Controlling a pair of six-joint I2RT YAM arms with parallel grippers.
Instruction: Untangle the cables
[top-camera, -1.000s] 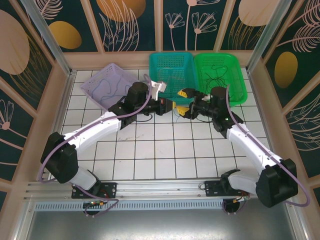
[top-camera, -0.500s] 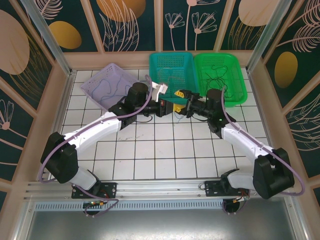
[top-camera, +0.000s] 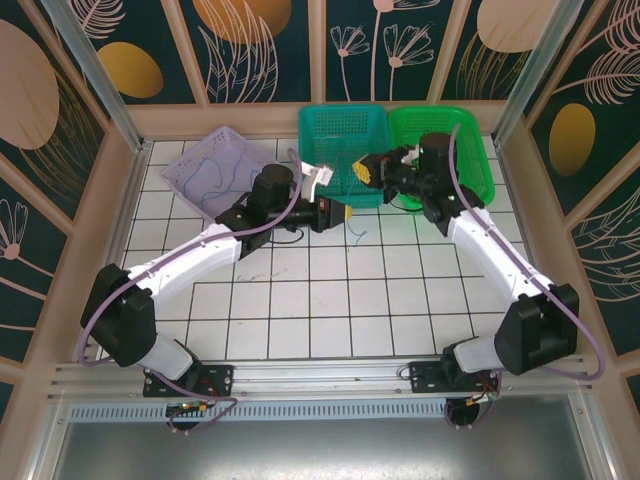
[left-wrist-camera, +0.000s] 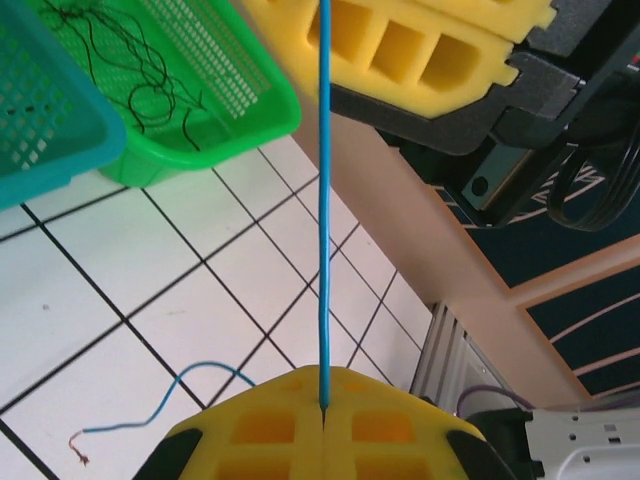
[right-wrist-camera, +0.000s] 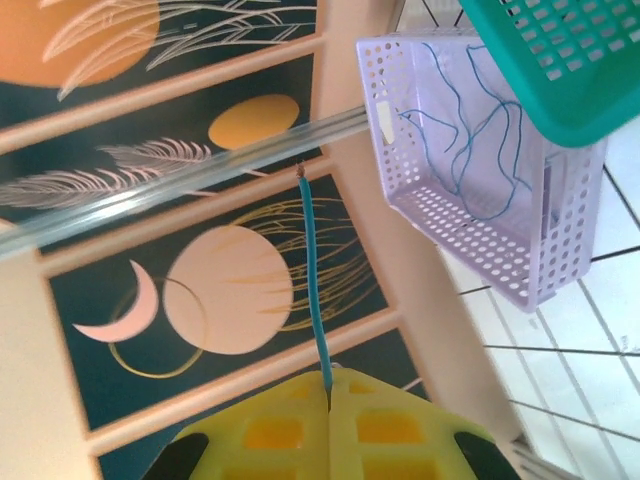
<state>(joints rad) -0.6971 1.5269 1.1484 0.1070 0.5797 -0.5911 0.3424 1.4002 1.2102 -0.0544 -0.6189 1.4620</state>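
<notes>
- Blue cable (left-wrist-camera: 322, 250) is pulled straight and taut between the two hands. Its loose tail (left-wrist-camera: 150, 418) hangs in the air, just beside the left hand.
- Left hand (left-wrist-camera: 322, 412) is pressed together, pinching the cable. Right hand (right-wrist-camera: 328, 392) pinches it too, with a short stub past its pads.
- Risk: pulling the hands farther apart could snap the cable or slip the stub free.
- Black cables (left-wrist-camera: 140, 80) sit in the green basket (left-wrist-camera: 255, 115), beyond the left hand.
</notes>
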